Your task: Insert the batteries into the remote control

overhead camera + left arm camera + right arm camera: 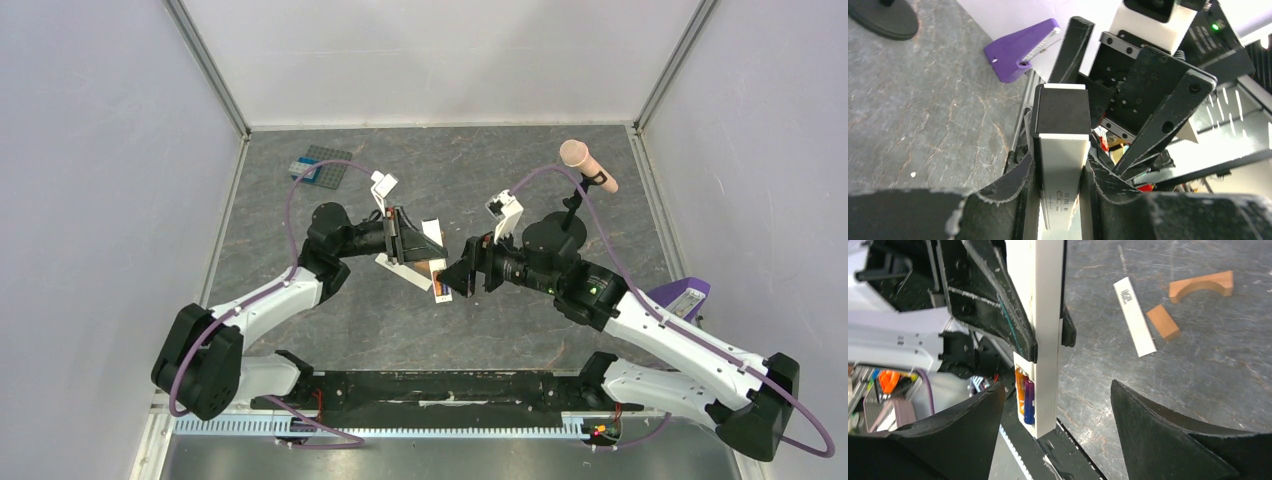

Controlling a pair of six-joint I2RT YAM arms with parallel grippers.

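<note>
My left end effector (1062,172) was pinching the remote control (1063,150) across its front and back faces. Its fingers pressed against the cream-white bar, which ran up from the bottom edge toward the centre of the left wrist view (a black panel covered part of the bar's upper face there). Seen from overhead, the bar sat at the centre of the frame, held clear of the grey surface (430,330) and angled toward the lower right, between my two arms.

My right end effector (1058,385) stood spread. Its two dark fingers (1168,440) filled the lower left and lower right of the right wrist view, with the bar's lower end in the gap between them. The finger at lower right was well apart from the bar. The one at lower left was near it, though I could not tell whether it touched.

The recess at that lower end, just left of centre, held both batteries side by side along the bar: the orange-red battery (1020,387) and the dark blue battery (1029,402).

In the upper right of that view a flat white strip (1134,315) lay on the surface, just beside a small orange-brown block (1163,322), with an arched orange-brown block (1202,284) above it. Overhead, a grey studded plate (325,165) carrying a blue brick (302,167) sat at upper left. A pink rounded object (585,162) on a black stand was at upper right, and a purple object (685,298) lay near the right edge.
</note>
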